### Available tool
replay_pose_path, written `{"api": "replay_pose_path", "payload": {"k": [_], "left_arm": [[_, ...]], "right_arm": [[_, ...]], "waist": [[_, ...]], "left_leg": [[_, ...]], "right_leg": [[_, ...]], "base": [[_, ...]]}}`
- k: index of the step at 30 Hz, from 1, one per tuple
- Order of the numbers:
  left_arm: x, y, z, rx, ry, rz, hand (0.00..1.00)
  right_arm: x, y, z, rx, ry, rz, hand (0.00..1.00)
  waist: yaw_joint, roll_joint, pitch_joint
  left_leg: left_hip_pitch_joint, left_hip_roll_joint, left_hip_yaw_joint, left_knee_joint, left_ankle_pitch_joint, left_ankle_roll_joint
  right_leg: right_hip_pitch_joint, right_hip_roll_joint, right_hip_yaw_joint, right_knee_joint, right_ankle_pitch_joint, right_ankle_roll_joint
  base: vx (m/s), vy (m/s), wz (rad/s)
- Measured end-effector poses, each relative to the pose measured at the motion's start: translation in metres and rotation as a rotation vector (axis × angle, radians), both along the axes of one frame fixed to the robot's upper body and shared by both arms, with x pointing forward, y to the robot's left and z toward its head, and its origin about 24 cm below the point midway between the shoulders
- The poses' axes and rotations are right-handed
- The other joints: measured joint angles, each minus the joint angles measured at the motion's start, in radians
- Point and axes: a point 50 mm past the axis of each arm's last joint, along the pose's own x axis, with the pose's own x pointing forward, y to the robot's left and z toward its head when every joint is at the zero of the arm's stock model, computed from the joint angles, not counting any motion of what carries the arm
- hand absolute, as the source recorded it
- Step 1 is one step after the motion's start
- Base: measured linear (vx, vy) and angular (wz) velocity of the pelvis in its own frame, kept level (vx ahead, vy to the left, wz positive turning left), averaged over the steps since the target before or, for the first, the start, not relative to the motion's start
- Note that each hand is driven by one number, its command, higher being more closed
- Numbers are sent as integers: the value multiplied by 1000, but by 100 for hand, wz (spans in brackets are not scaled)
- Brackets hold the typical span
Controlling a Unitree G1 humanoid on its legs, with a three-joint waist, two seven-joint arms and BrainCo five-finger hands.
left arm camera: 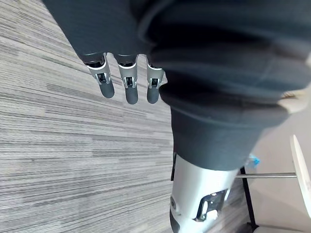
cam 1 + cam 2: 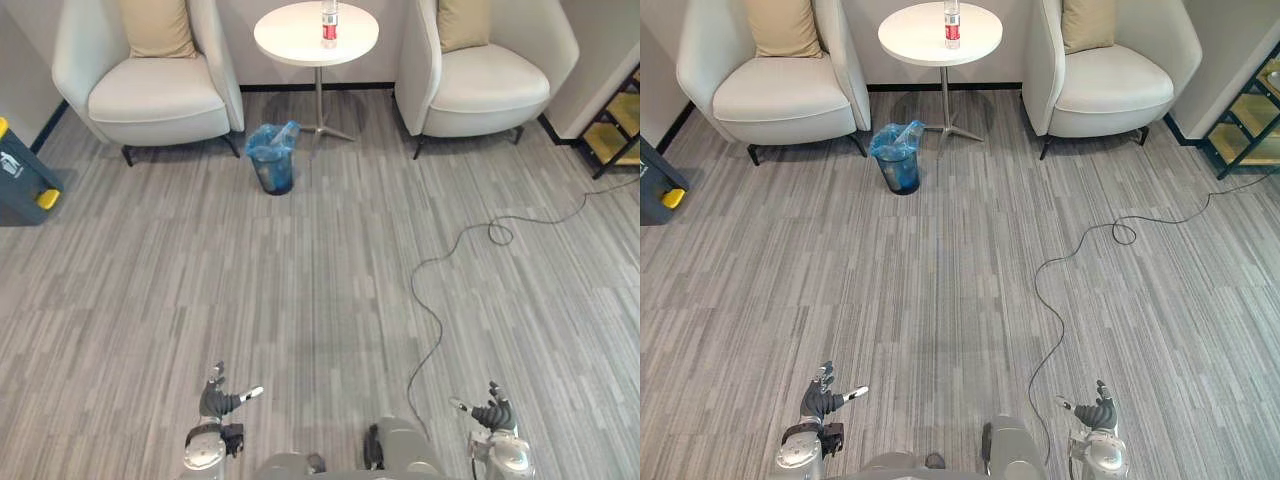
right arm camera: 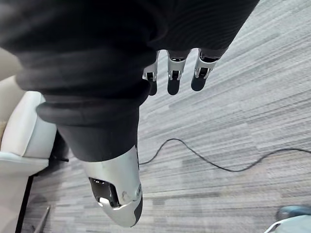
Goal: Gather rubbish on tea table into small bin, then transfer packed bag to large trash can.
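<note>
A round white tea table (image 2: 316,33) stands far ahead between two armchairs, and a clear bottle with a red label (image 2: 329,24) is upright on it. Left of the table's foot, a small bin lined with a blue bag (image 2: 272,157) sits on the carpet. A dark grey large trash can with yellow parts (image 2: 22,172) stands at the left edge. My left hand (image 2: 217,399) and right hand (image 2: 490,413) hang low near the bottom of the view, far from the table. Both have relaxed, straight fingers (image 1: 127,86) and hold nothing.
Two cream armchairs (image 2: 150,85) (image 2: 485,75), each with a tan cushion, flank the table. A black and yellow shelf (image 2: 618,130) stands at the right edge. Wide striped grey carpet lies between me and the table.
</note>
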Motion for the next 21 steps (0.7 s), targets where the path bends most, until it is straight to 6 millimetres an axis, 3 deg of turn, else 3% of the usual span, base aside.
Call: {"api": "replay_pose_path", "payload": {"k": [1,2,3,4,5,6,7,8,10,12,14,15,16,17,18,19,20,21], "left_arm": [[2,-2,0,-7,-2,2,0],[6,-3,1,-5,-6,-5,0],[7,-5,1,-9,-6,-10,0],[5,-10,-2,-25,1,-10,0],[-2,-15,-6,-44,16,-3,0],[-6,-17,-8,-53,23,-1,0],[-10,-18,-10,-61,34,1,0],[-13,-20,-11,-70,38,6,0],[-14,-26,-10,-98,22,16,0],[-16,-31,-10,-120,22,23,0],[-23,-32,-14,-123,43,24,0],[-26,-32,-15,-126,51,28,0],[-28,-32,-16,-125,56,30,0],[-32,-28,-19,-118,75,42,0],[-33,-26,-21,-113,90,49,0],[-34,-25,-22,-112,95,57,0],[-34,-26,-22,-113,95,51,0],[-34,-25,-24,-108,105,46,0]], "right_arm": [[2,-3,4,-13,-15,0,0],[12,1,7,-5,-43,8,0],[13,3,7,-1,-47,10,0],[13,5,6,5,-45,15,0],[13,9,6,8,-42,37,0],[14,12,7,8,-50,50,0],[20,18,10,14,-76,69,0],[25,25,14,25,-121,78,0],[30,30,19,36,-158,83,0],[30,29,20,36,-158,80,0],[30,26,18,37,-148,69,0],[26,21,13,36,-120,46,0],[21,15,9,28,-92,29,0],[14,12,5,18,-61,9,0],[8,14,-1,32,-28,0,0],[3,15,-5,37,-7,-4,0],[-4,16,-10,50,16,-18,0],[-7,20,-14,66,32,-21,0]], "waist": [[-10,16,2],[-12,21,7],[-13,21,7],[-15,22,10],[-7,19,19],[-4,15,24],[3,26,27],[29,11,38],[71,-3,46],[82,-4,51],[85,-14,54],[89,-7,47],[102,10,35],[119,25,14],[121,-12,-2],[116,-32,-15],[105,-54,-25],[93,-68,-23]], "left_leg": [[23,25,-14,9,-3,-23],[7,39,-11,65,36,-88],[-5,39,-11,118,66,-108],[-46,40,-10,288,148,-106],[-119,64,-3,527,292,-107],[-159,89,5,650,281,-97],[-215,120,32,811,248,-57],[-289,147,71,934,200,-30],[-426,156,133,939,150,1],[-534,141,158,830,122,5],[-583,82,162,578,131,-8],[-581,38,155,350,168,-45],[-588,31,144,225,199,-43],[-613,8,101,259,272,48],[-614,-19,113,304,243,68],[-606,-37,120,312,222,77],[-576,-64,124,329,174,90],[-520,-84,116,330,130,102]], "right_leg": [[-2,5,-14,46,71,-61],[-10,5,-24,111,11,-84],[0,4,-27,134,-18,-92],[66,4,-31,136,-70,-101],[174,13,-26,94,-103,-112],[228,25,-23,67,-113,-119],[308,44,-9,29,-121,-131],[392,55,22,-20,-132,-149],[512,51,67,-116,-147,-143],[589,44,92,-166,-181,-135],[655,13,115,-199,-218,-114],[689,0,135,-230,-234,-101],[710,3,152,-248,-254,-89],[732,-5,187,-209,-327,-58],[719,-41,193,-133,-360,-17],[695,-63,192,-64,-367,-3],[624,-82,193,139,-343,47],[541,-89,211,398,-259,200]], "base": [[694,-218,26],[683,-237,17],[660,-249,13],[664,-243,12],[670,-231,4],[636,-208,-18],[584,-166,-49],[663,-157,-69],[612,-65,-63],[506,38,-36],[486,97,-34],[575,152,-56],[737,259,-86],[799,295,-77],[714,246,-47],[758,213,2],[761,212,23],[752,217,23]]}}
